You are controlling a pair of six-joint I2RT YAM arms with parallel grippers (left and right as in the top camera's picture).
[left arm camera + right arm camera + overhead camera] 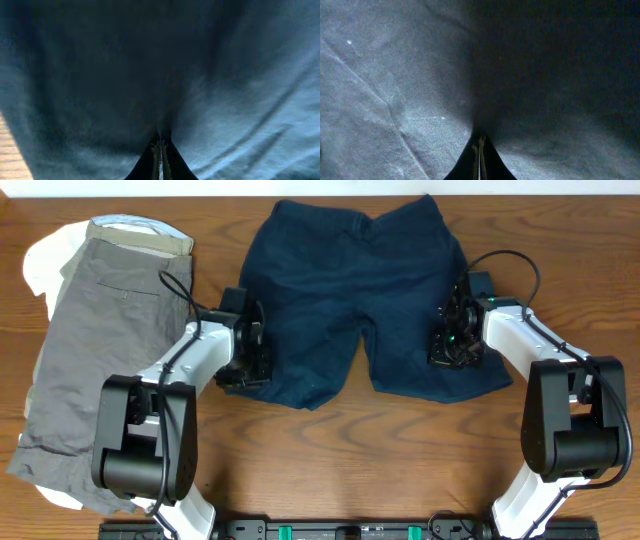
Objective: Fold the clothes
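The dark navy-blue shorts [340, 280] lie spread flat on the wooden table, waistband at the far side and both legs pointing toward the front. My left gripper [252, 358] sits at the outer edge of the left leg. In the left wrist view its fingers [161, 145] are shut together, with navy fabric [150, 65] tented around them. My right gripper [452, 345] is on the outer part of the right leg. In the right wrist view its fingers [479, 142] are shut, pinching the navy fabric [395, 75].
Grey shorts [100, 350] lie at the left of the table on top of a white garment [45, 260], with a khaki waistband [140, 235] at their far end. Bare wood table [380, 450] shows in front of the shorts.
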